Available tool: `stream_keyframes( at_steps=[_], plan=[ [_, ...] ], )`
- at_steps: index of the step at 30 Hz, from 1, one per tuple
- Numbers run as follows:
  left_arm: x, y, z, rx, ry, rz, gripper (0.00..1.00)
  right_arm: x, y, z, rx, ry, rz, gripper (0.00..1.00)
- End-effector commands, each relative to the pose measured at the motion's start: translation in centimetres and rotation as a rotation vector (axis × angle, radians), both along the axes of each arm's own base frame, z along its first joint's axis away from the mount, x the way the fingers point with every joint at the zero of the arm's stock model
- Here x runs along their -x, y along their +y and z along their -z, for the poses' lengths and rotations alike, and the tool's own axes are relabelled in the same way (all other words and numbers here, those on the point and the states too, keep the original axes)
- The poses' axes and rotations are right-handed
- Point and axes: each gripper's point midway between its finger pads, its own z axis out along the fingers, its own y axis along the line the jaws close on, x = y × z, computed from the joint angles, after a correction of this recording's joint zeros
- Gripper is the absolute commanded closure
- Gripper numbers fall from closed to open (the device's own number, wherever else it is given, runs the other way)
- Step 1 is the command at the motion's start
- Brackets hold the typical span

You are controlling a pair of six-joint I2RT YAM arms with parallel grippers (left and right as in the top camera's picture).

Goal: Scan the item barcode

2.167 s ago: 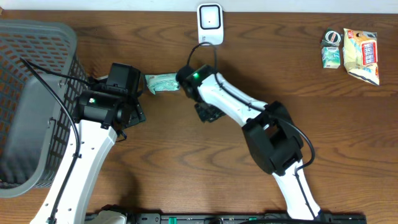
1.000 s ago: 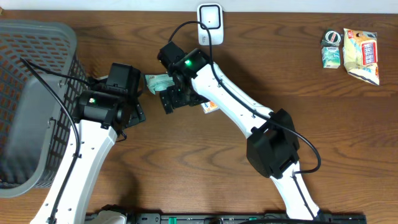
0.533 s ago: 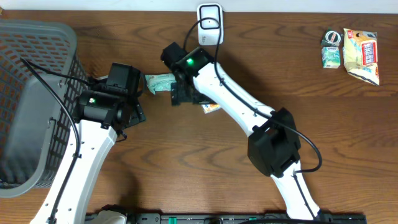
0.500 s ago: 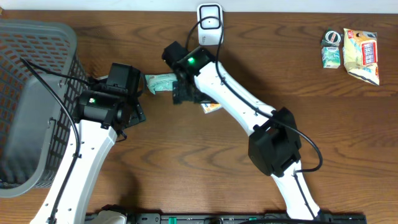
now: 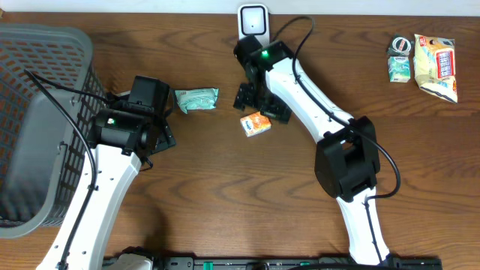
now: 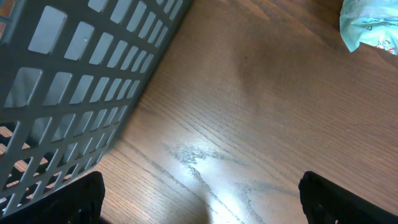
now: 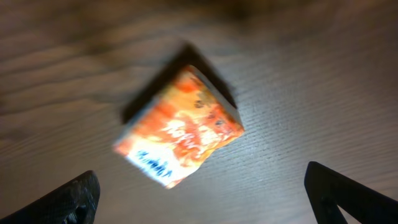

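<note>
A green packet [image 5: 196, 98] lies flat on the table just right of my left gripper [image 5: 159, 124]. In the left wrist view the packet [image 6: 370, 25] shows only at the top right corner. That left gripper [image 6: 210, 205] is open over bare wood. A small orange box [image 5: 256, 124] lies on the table below the white scanner [image 5: 253, 20]. My right gripper [image 5: 262, 104] hovers open just above the box. In the right wrist view the orange box [image 7: 180, 127], blurred, lies ahead of the open right gripper [image 7: 208, 199], not between its fingers.
A grey mesh basket [image 5: 37, 120] fills the left side, and its wall [image 6: 74, 81] is close to the left gripper. A snack bag [image 5: 436, 66], a small carton [image 5: 398, 69] and a tape roll [image 5: 400, 45] sit at the far right.
My right arm has swung right, away from the green packet, and now hangs over the orange box. The packet and the left arm have stayed put.
</note>
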Motion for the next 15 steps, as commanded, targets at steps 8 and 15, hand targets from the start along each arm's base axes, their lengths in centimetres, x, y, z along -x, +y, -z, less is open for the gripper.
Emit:
stream_keyframes(
  at_steps=[8, 15],
  plan=[
    [0.0, 0.4, -0.3, -0.009, -0.011, -0.013, 0.02, 2.6, 0.3, 6.0, -0.065, 0.120, 0.137, 0.02],
    [0.0, 0.4, -0.3, -0.009, -0.011, -0.013, 0.02, 1.7, 0.5, 6.9, -0.103, 0.073, -0.004, 0.16]
  ],
)
